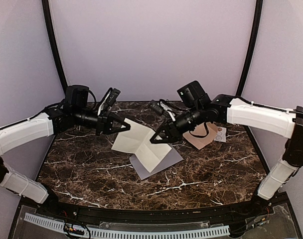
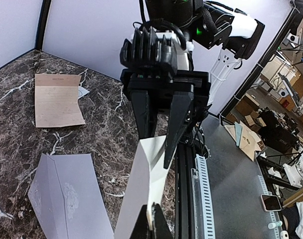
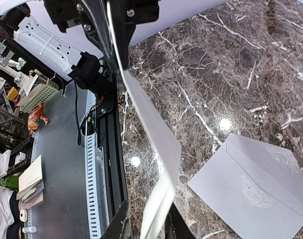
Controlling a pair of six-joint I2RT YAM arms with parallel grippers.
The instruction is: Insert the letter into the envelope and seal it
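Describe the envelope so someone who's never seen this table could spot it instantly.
On the dark marble table, look at the middle, beneath the folded white letter. The envelope lies flat there, grey-lavender, unlike the tan sheet farther back on the right.

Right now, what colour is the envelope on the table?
The envelope is pale grey-lavender, clearest from the right wrist.

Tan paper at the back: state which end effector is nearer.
Right. The right end effector sits just left of the tan paper; the left end effector is farther left.
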